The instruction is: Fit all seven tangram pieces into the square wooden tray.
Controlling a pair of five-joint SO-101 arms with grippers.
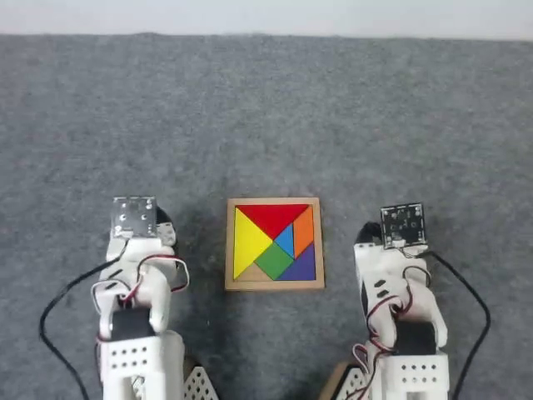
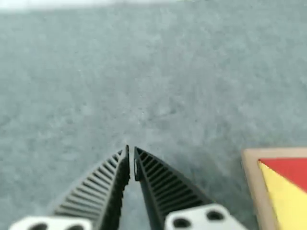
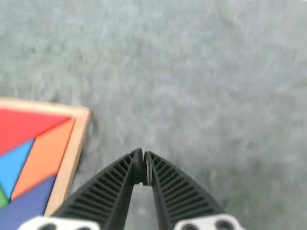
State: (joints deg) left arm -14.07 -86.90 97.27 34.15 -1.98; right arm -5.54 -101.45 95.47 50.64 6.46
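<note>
The square wooden tray (image 1: 275, 286) lies on the grey carpet between my two arms. In it sit a red triangle (image 1: 271, 217), a yellow triangle (image 1: 248, 246), an orange piece (image 1: 305, 229), a blue triangle (image 1: 286, 240), a green square (image 1: 273, 260) and a purple triangle (image 1: 301, 265). At the tray's near-left corner is a wood-coloured triangle (image 1: 246, 274); I cannot tell if it is a piece or bare floor. My left gripper (image 2: 131, 151) is shut and holds nothing, over carpet left of the tray (image 2: 249, 177). My right gripper (image 3: 143, 153) is shut on nothing, over carpet right of the tray (image 3: 76, 139).
The left arm (image 1: 137, 275) and the right arm (image 1: 400, 275) stand near the front edge, each with black cables looping beside it. Grey carpet (image 1: 266, 117) stretches far beyond the tray to a pale wall at the back.
</note>
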